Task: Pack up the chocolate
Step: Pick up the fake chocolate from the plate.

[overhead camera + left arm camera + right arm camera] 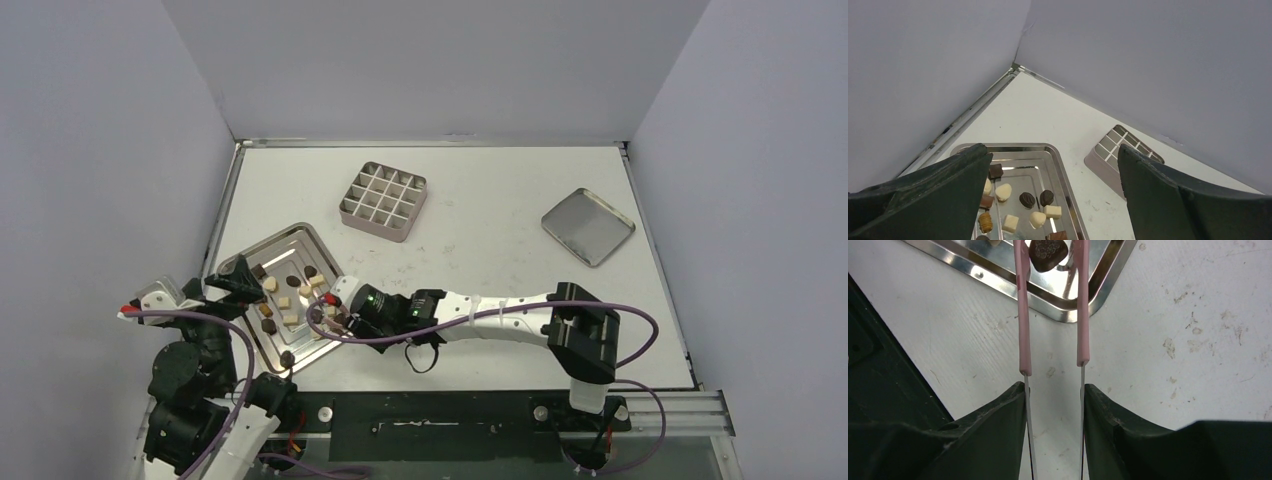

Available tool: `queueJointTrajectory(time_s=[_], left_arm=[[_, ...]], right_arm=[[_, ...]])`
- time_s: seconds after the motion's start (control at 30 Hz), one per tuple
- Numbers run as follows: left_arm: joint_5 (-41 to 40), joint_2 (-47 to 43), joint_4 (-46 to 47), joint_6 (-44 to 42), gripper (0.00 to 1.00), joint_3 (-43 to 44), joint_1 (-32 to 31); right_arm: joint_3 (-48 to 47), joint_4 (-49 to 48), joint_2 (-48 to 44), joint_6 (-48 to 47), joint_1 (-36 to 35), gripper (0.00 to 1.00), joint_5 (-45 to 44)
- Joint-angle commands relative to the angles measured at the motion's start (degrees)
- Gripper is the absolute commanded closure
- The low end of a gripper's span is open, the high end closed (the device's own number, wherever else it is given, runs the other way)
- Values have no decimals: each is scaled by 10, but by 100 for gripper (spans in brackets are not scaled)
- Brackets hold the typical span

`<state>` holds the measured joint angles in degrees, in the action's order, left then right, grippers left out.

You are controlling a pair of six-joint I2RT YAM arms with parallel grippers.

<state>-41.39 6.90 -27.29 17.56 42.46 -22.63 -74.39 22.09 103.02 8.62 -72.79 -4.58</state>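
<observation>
Steel tray (285, 237): chocolate (290, 296) inside, one in tweezers (1023, 315) | gridded tin (372, 222): apart

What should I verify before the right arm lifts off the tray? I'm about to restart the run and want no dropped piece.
1. Dark chocolate between tweezers tips: ok.
2. Right jaws shut on tweezers: ok.
3. Chocolate lifted clear of tray floor: cannot tell.
4. Gridded tin uncovered, lid set aside: ok.
5. Left jaws open, holding nothing: ok.
</observation>
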Motion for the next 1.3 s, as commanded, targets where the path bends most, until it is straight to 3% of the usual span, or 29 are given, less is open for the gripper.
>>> queueJointTrajectory(time_s=[0.0,0.4,0.8,1.27], left_arm=[[-4,16,21,-12,3,2,10],[4,21,26,-18,3,-2,17],[10,24,22,-17,3,0,19],[109,44,-48,58,3,18,19]], right_arm=[[-36,27,7,6,-2,60,-5],[-43,52,13,4,-6,58,-4],[-35,31,3,6,-3,72,-10],[-22,6,-55,32,38,76,26]])
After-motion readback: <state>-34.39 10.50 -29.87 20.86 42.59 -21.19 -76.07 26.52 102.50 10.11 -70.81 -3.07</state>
